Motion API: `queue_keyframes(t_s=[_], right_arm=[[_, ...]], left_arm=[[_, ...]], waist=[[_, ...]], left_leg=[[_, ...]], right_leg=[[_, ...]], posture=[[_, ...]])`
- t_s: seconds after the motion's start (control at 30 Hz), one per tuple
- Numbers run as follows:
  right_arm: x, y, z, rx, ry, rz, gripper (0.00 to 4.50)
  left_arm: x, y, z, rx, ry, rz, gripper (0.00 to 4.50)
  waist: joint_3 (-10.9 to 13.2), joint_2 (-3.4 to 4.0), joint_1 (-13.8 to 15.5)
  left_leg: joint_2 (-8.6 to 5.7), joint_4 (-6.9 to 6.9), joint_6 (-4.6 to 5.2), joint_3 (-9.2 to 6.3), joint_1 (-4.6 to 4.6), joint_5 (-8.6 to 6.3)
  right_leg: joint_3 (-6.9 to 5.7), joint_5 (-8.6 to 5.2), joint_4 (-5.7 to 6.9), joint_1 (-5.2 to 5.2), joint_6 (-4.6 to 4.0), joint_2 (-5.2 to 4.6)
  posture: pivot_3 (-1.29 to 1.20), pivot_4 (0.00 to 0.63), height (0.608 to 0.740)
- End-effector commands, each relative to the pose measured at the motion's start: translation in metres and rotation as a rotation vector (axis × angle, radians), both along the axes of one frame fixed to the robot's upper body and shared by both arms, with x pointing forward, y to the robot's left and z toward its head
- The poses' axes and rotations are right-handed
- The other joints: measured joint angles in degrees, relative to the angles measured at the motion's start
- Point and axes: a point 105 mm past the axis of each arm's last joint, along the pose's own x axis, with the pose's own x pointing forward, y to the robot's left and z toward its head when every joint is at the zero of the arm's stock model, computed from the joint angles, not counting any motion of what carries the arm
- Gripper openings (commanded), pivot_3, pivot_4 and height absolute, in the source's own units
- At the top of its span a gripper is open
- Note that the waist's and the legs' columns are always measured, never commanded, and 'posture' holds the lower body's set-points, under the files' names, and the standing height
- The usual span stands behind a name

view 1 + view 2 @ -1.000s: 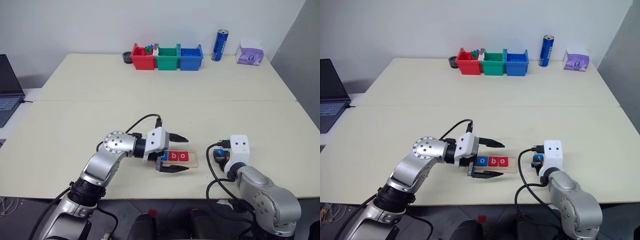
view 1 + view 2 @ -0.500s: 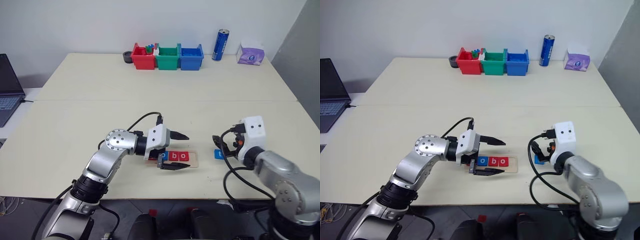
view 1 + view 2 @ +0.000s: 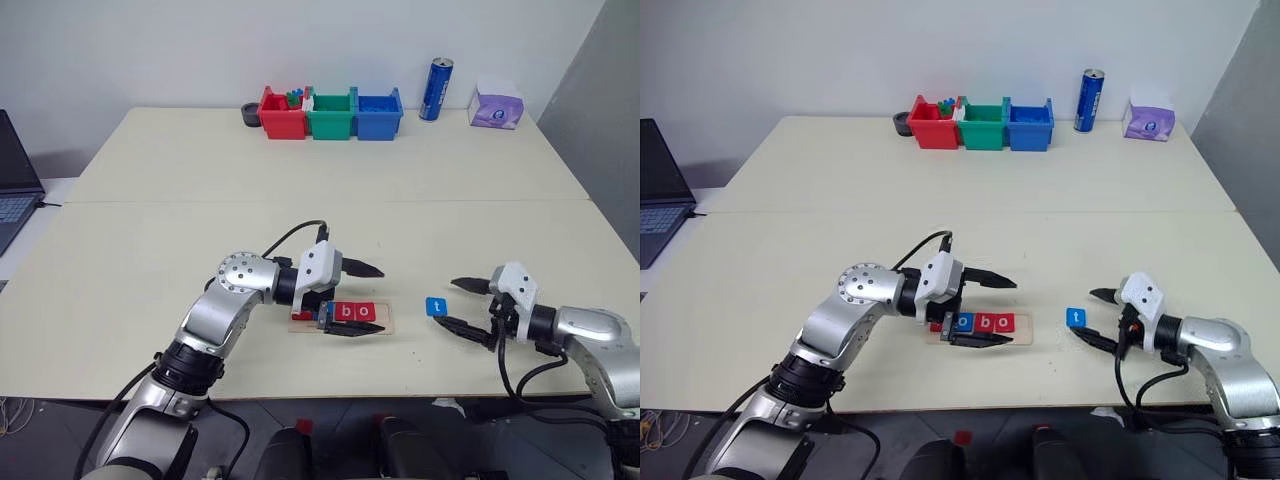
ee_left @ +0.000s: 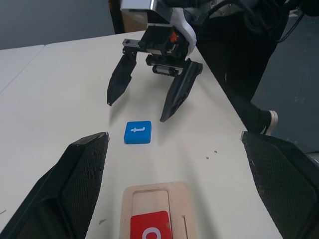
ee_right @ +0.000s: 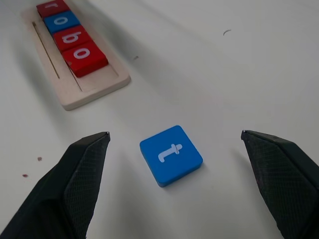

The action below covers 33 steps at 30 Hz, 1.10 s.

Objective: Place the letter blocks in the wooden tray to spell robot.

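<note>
Right gripper [image 3: 464,305] gapes over pale table [image 3: 300,170] beside blue t block [image 3: 436,306]; left gripper [image 3: 361,300] spread too.

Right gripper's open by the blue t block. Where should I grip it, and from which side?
Grip the blue t block across two opposite side edges, coming from the right. It lies flat on the table, clear of the wooden tray, between the open right gripper fingers.
</note>
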Motion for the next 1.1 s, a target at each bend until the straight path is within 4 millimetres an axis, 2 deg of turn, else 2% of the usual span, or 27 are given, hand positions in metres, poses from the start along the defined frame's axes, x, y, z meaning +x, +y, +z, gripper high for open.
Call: queue_keyframes(t_s=[0.03, 0.43, 0.53, 0.77, 0.93, 1.1], right_arm=[[0.000, 0.004, 0.002, -0.014, -0.028, 0.061, 4.49], [0.013, 0.003, -0.006, 0.002, 0.013, 0.062, 4.49], [0.013, 0.003, -0.007, 0.016, 0.032, 0.063, 3.92], [0.012, 0.002, -0.008, 0.010, 0.040, 0.071, 1.44], [0.014, 0.006, 0.005, 0.003, 0.004, 0.094, 1.46], [0.011, 0.027, 0.031, 0.039, -0.038, 0.167, 1.46]], left_arm=[[-0.001, -0.004, 0.011, -0.022, -0.044, -0.021, 4.50], [-0.004, -0.006, 0.009, -0.012, -0.039, -0.047, 4.50], [-0.005, -0.007, 0.010, -0.015, -0.040, -0.050, 4.50], [-0.006, -0.005, 0.009, -0.011, -0.037, -0.047, 4.50], [-0.007, -0.001, 0.009, -0.009, -0.037, -0.044, 4.50], [-0.008, 0.017, 0.009, 0.013, -0.044, -0.026, 4.50]], waist=[[0.00, 0.00, 0.10], [0.00, 0.00, 0.17], [0.00, 0.00, 0.19], [0.00, 0.00, 0.18], [0.00, 0.01, 0.16], [0.00, 0.01, 0.05]], left_leg=[[0.00, 0.00, 0.00, 0.00, -0.01, 0.00], [-0.02, 0.03, -0.01, -0.01, -0.01, 0.00], [-0.02, 0.03, -0.01, 0.00, -0.01, 0.00], [-0.02, 0.03, -0.01, -0.01, -0.01, 0.00], [-0.02, 0.04, -0.01, -0.01, 0.00, 0.00], [0.00, 0.03, -0.01, -0.03, 0.01, 0.00]], right_leg=[[0.01, 0.00, 0.00, 0.00, 0.00, -0.02], [0.01, 0.00, 0.02, 0.00, -0.01, -0.06], [0.02, 0.01, 0.02, 0.00, -0.01, -0.06], [0.02, 0.01, 0.02, 0.00, -0.01, -0.06], [0.02, 0.01, 0.03, 0.00, -0.01, -0.07], [0.02, 0.01, 0.04, 0.00, -0.01, -0.05]], posture=[[0.00, 0.150, 0.740], [0.00, 0.150, 0.740], [0.00, 0.150, 0.740], [0.00, 0.150, 0.740], [0.00, 0.150, 0.740], [0.00, 0.150, 0.740]])
